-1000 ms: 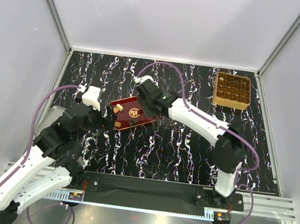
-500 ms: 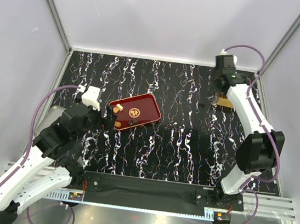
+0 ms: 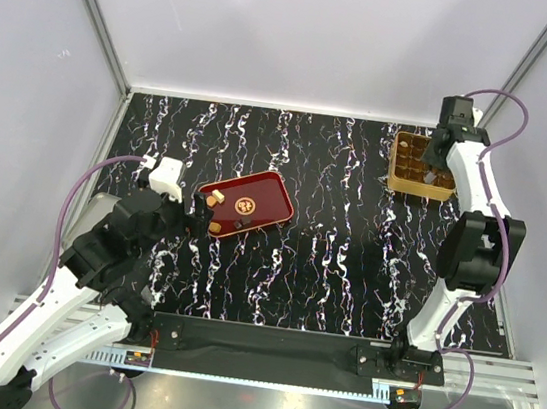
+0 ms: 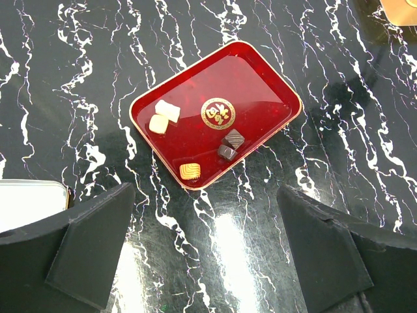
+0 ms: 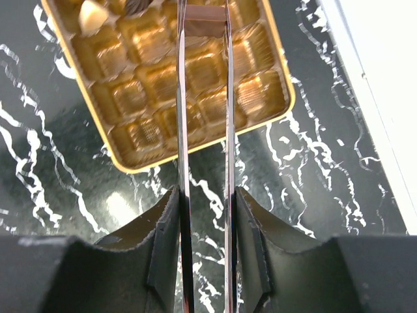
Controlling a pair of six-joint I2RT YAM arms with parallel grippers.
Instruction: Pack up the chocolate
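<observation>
The red tray (image 3: 260, 195) lies left of centre. It holds two cream chocolates (image 4: 163, 117), two dark ones (image 4: 230, 145) and a tan one (image 4: 190, 171). My left gripper (image 4: 205, 202) is open and empty, hovering just left of the tray (image 4: 254, 85); it also shows in the top view (image 3: 194, 216). My right gripper (image 5: 207, 192) is shut on metal tongs (image 5: 183, 130), which pinch a brown chocolate (image 5: 205, 27) over the golden box (image 5: 260, 85). The box holds a cream piece (image 5: 91, 16) and a dark piece (image 5: 137, 5). In the top view my right gripper (image 3: 444, 146) is over the box (image 3: 412, 183).
A silvery-white flat object (image 4: 29, 202) lies at the table's left edge beside my left arm. White walls close the table on three sides; the right wall's base (image 5: 384, 98) runs close to the golden box.
My right arm has swung from the red tray to the back right, and now holds the tongs over the golden box. The left arm has not moved.
</observation>
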